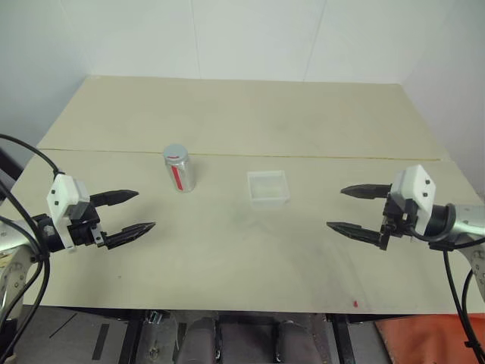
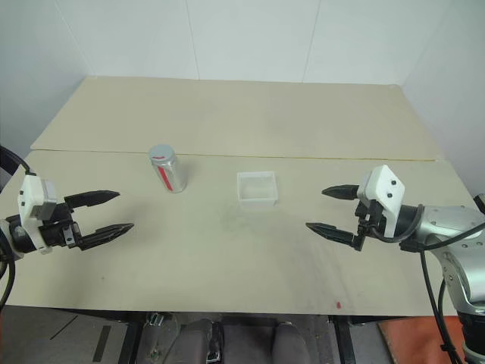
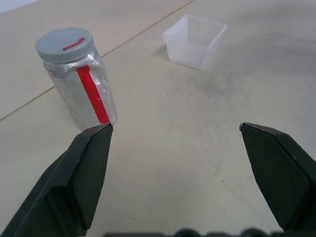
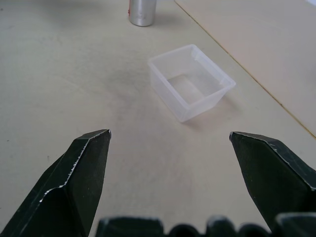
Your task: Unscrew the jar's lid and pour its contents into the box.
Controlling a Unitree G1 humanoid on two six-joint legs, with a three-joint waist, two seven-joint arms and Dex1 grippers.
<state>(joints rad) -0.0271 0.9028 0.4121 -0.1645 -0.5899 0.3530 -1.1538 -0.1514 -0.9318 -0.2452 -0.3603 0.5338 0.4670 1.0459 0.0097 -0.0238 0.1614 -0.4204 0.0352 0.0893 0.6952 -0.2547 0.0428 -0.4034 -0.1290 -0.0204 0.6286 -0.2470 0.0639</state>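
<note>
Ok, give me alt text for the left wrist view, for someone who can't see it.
A clear jar with a red stripe and its grey lid still on stands upright on a beige table. A clear, empty-looking box sits apart from it, farther off. The open left end effector frames the foreground, holding nothing.

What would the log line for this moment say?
jar upright, lid on | box empty | left pincer open | right pincer open
</note>
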